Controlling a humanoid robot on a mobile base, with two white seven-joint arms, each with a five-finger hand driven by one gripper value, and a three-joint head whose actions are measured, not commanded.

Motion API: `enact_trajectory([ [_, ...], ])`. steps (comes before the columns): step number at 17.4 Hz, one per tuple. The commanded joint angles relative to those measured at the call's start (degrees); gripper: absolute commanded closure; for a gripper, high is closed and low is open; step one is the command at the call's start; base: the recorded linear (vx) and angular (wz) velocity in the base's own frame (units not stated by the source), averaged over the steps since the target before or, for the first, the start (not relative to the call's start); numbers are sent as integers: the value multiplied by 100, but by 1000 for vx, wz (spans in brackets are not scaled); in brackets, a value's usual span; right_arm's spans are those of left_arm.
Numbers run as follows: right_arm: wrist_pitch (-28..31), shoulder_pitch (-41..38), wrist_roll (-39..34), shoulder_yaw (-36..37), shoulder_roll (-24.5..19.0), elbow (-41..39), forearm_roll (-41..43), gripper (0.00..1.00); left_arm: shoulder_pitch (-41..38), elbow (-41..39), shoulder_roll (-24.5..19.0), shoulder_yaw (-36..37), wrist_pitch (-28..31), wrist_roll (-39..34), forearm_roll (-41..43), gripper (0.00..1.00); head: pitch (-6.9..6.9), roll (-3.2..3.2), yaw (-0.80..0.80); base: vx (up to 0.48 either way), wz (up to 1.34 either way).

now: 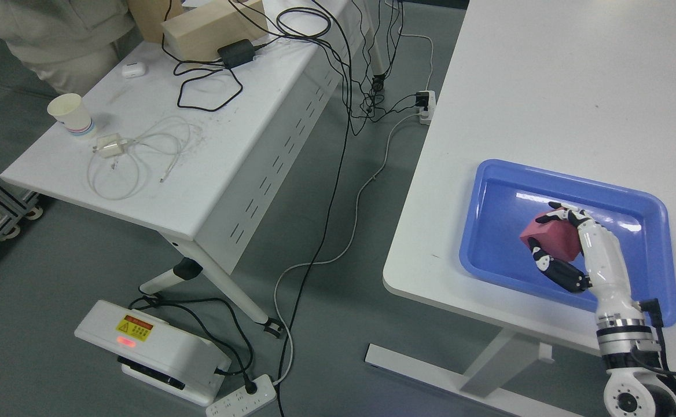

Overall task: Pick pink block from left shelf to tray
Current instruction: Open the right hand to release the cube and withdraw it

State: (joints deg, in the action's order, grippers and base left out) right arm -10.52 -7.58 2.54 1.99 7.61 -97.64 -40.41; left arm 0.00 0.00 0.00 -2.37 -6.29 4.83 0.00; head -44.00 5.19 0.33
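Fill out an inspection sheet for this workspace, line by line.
Surface: white rectangular table on the right, mostly bare.
Job's things: pink block held over the blue plastic tray, which sits at the table's near edge; whether the block touches the tray floor cannot be told.
Clutter: on the white side desk, a paper cup, white charger with coiled cable, earbud case, wooden box, black adapter.
Grippers: right hand shut on the block; left not in view.
Cables: black and white leads run to floor power strips.
Surroundings: grey floor, white floor unit, a person behind the desk.
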Motion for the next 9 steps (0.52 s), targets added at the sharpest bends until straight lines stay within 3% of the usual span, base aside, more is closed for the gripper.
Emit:
enact_trajectory([
  [1,295,37,1,-243,-190,69,173,43,141,-100,-100,0,5,0,9,0,0,0,0,29,0],
  [4,498,37,1,-129,-190,78,708,21,132,-100,-100,0,5,0,9,0,0,0,0,21,-2],
  [6,524,46,1,-50,-181,78,1033,16,132,-100,-100,0,5,0,9,0,0,0,0,5,0],
  [8,385,37,-8,-32,-137,69,1438,1,132,-100,-100,0,5,0,9,0,0,0,0,0,0],
  [9,279,37,-17,-23,-128,69,1518,0,132,-100,-100,0,5,0,9,0,0,0,0,0,0],
])
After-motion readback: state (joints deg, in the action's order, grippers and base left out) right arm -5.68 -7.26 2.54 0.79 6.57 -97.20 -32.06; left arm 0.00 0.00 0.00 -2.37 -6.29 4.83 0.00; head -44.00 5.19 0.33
